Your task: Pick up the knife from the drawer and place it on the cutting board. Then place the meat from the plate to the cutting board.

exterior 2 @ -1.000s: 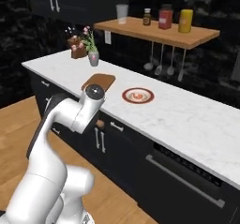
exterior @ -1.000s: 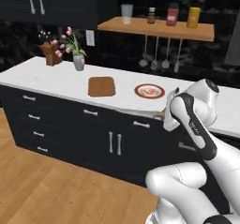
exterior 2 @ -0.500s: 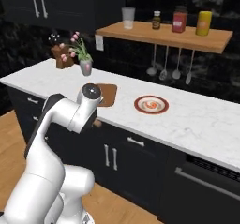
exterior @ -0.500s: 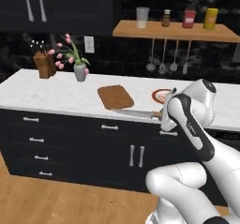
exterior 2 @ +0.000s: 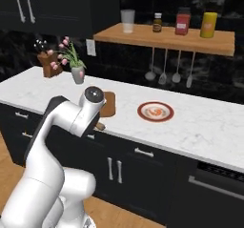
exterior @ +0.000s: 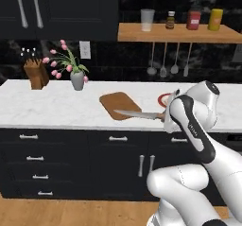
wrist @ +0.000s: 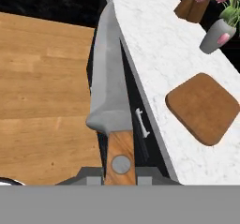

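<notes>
Brown-handled and clamped in our gripper [wrist: 121, 174], the knife [wrist: 108, 92] juts straight out ahead of the claw beside the counter edge, so we should lift it clear and lay it flat on the cutting board [wrist: 203, 107], ahead and off to one side.

1. A white marble countertop [exterior: 56, 107] runs along a black wall [exterior: 108, 59].
2. Dark cabinets [exterior: 71, 163] with silver handles stand below it; more hang above.
3. A wooden shelf [exterior: 179, 33] carries a cup and jars; utensils hang under it.
4. The floor [exterior: 71, 213] is wood.
5. A knife block [exterior: 35, 73] and a vase [exterior: 77, 81] of pink flowers stand at the left.
</notes>
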Motion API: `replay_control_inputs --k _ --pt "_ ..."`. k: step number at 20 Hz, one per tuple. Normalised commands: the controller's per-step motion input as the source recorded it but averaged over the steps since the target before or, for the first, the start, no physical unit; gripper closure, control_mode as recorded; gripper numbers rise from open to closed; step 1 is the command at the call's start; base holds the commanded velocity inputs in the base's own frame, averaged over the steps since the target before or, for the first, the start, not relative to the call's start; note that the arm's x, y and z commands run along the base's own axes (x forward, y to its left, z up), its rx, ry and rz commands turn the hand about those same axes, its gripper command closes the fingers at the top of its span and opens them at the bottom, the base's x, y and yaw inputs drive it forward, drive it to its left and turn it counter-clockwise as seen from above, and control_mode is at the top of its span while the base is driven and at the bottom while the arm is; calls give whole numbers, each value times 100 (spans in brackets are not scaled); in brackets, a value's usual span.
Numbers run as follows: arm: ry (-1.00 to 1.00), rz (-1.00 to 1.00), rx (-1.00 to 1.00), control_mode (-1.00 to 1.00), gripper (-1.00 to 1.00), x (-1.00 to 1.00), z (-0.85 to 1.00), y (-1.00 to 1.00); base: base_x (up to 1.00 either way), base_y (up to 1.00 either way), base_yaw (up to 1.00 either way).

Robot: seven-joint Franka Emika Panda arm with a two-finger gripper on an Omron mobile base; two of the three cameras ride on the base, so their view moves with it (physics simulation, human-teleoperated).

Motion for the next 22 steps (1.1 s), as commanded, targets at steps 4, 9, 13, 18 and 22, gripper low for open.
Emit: replay_control_inputs --k 4,9,13,18,22 --pt "0 0 0 100 100 0 0 0 40 25 -29" --pt "0 0 0 100 100 0 0 0 42 45 -34" --pt "0 0 0 100 100 0 0 0 16 56 -29" --pt "0 0 0 100 100 0 0 0 36 44 -29" --pt "0 0 0 100 100 0 0 0 58 27 -25"
